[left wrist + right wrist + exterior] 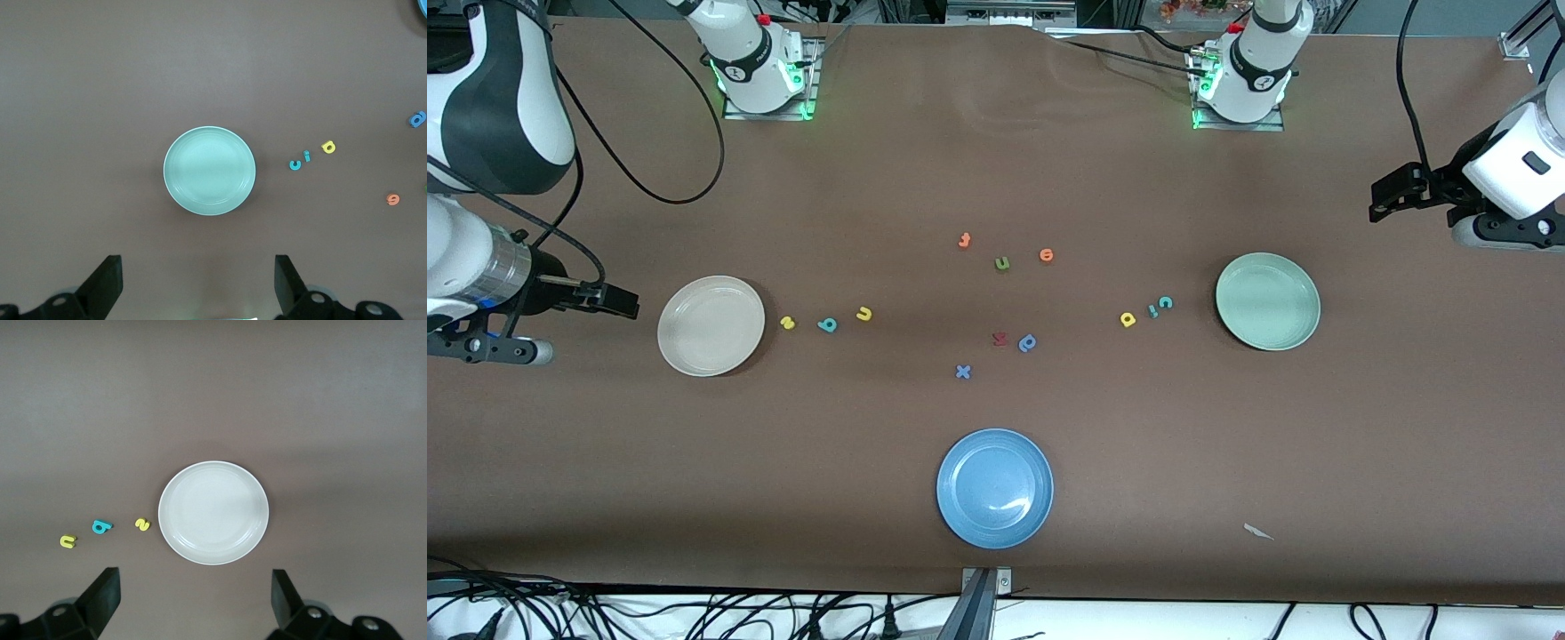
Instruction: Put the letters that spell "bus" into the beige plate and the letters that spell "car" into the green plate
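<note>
The beige plate (711,325) (213,512) lies empty toward the right arm's end of the table. Beside it, in a row on the cloth, are a yellow "s" (787,323) (142,525), a teal "b" (827,325) (101,527) and a yellow "u" (863,313) (67,541). The green plate (1267,300) (209,171) lies empty toward the left arm's end, with a teal "c" (1165,303) (295,165), a teal "r" (1152,310) (307,156) and a yellow "a" (1128,319) (328,147) beside it. My right gripper (615,301) (193,607) hangs open and empty above the table's end beside the beige plate. My left gripper (1394,193) (198,287) hangs open and empty beside the green plate.
A blue plate (994,487) lies nearest the front camera at mid-table. Loose in the middle are an orange "t" (964,240), an olive "u" (1002,263), an orange "e" (1046,255), a red letter (1000,339), a blue "p" (1028,342) and a blue "x" (962,372).
</note>
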Controlling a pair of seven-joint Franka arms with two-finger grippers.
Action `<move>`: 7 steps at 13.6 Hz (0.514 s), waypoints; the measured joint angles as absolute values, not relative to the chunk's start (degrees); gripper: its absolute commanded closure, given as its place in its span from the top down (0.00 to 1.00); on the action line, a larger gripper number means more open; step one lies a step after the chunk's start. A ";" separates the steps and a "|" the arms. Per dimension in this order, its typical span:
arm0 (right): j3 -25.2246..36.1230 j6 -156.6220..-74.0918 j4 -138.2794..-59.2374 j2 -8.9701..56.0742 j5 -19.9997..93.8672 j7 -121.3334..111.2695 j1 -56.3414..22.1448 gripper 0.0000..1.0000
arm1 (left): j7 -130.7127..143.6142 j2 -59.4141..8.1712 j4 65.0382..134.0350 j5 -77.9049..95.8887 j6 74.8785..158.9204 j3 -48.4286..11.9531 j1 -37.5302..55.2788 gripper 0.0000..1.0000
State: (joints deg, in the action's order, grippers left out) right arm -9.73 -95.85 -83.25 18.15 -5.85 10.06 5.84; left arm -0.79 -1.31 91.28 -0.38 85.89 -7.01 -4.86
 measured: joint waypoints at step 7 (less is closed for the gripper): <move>-9.73 -95.77 -83.24 18.15 -5.85 10.06 5.84 1.00 | -0.79 -5.26 91.47 -0.38 85.73 -7.12 -4.86 1.00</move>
State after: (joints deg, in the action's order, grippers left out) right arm -9.73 -95.77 -83.24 18.15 -5.85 10.06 5.84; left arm -0.79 -5.26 91.47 -0.38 85.73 -7.12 -4.86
